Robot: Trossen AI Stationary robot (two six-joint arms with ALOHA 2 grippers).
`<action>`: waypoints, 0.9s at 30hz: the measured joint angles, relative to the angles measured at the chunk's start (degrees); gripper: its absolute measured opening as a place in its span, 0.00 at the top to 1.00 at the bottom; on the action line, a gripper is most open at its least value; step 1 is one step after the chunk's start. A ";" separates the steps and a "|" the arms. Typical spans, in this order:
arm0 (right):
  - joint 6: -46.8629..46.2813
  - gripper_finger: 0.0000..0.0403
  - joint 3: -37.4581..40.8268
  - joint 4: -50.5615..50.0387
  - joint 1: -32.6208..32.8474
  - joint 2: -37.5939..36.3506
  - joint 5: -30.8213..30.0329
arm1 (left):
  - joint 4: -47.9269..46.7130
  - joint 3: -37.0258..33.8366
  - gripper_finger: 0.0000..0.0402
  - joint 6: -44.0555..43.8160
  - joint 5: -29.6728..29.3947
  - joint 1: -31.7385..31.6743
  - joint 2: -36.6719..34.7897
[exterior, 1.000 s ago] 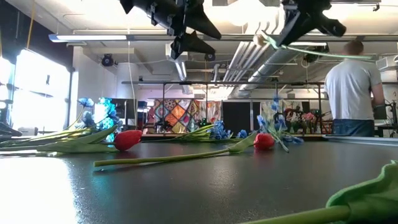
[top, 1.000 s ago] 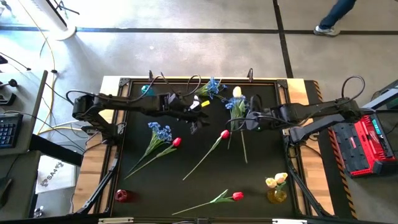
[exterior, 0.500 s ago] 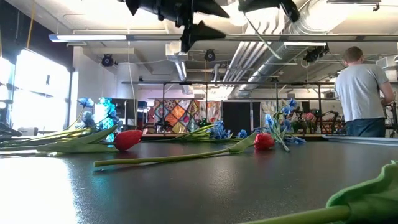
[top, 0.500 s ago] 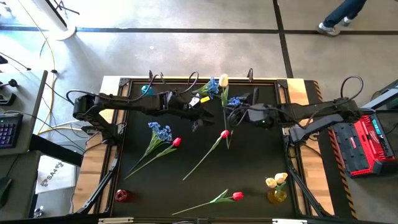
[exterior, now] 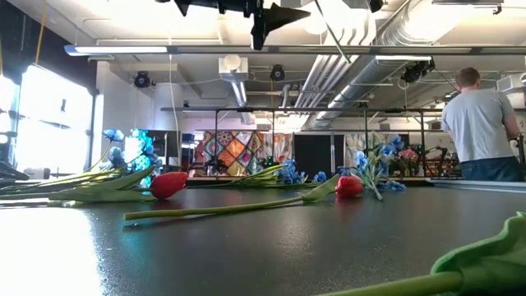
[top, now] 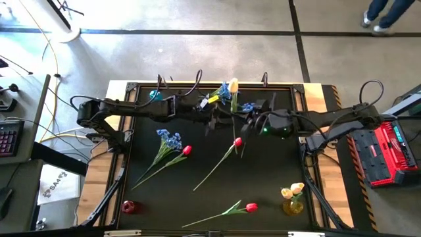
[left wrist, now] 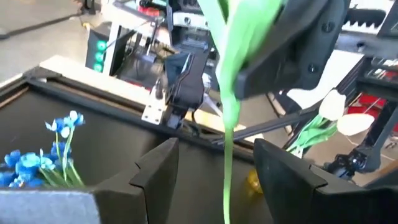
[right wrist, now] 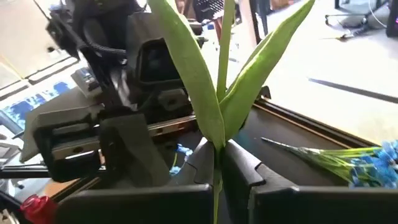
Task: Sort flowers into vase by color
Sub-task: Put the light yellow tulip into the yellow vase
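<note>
My black surface (top: 263, 191) sits in a pale wooden frame. To my right lies a red case (top: 388, 155); to my left, a keyboard (top: 8, 138) on a desk. A person (exterior: 481, 131) in a grey shirt stands beyond the far edge, facing away.

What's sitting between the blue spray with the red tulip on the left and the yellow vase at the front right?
In the high view, two red tulips with long stems lie between the blue spray and the yellow vase.
</note>
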State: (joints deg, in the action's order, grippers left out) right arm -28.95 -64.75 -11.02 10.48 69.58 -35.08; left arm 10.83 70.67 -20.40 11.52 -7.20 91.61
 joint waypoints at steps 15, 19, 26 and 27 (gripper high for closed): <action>4.04 1.00 0.00 3.58 0.15 0.00 1.10 | 5.75 0.07 0.69 2.23 3.33 0.02 0.00; 5.01 1.00 0.00 3.62 0.46 0.00 1.24 | 5.74 0.07 0.87 3.43 3.33 0.00 0.00; 4.71 1.00 -0.02 3.60 0.55 -0.04 3.77 | 5.50 0.07 0.98 5.17 3.75 0.03 0.00; 4.24 1.00 0.00 3.56 0.56 -0.04 3.83 | 5.45 0.07 0.98 5.66 4.01 0.11 0.00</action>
State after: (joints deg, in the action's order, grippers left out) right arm -24.71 -64.75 -7.46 11.05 69.54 -31.25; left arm 16.28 70.74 -14.75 15.53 -7.09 91.61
